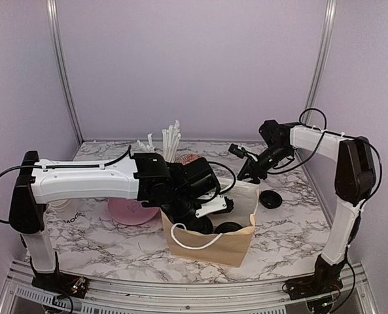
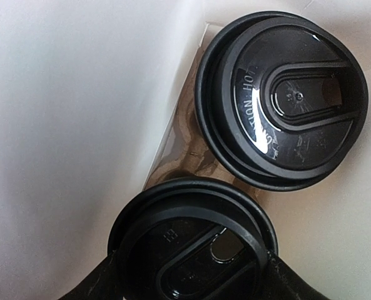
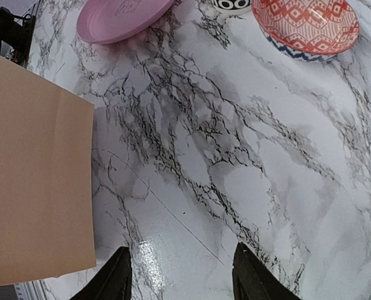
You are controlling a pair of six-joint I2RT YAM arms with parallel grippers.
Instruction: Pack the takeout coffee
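Observation:
The takeout coffee (image 2: pixel 191 240) shows its round black lid from above, low inside the brown paper bag (image 1: pixel 210 247). My left gripper (image 2: pixel 193 275) reaches down into the bag and is shut on the cup, one dark finger against each side of the lid. In the top view the gripper (image 1: pixel 197 219) is sunk in the bag's mouth and hides most of the cup. Beside it in the bag stands a second black-lidded cup (image 2: pixel 282 100). My right gripper (image 3: pixel 182 275) hangs open over bare marble behind the bag (image 3: pixel 35 169), holding nothing.
A pink plate (image 1: pixel 133 210) lies left of the bag, a red patterned bowl (image 3: pixel 307 25) behind it. White straws (image 1: pixel 171 140) stand at the back. A loose black lid (image 1: pixel 270 199) lies right of the bag. White cups (image 1: pixel 66 210) sit under the left arm.

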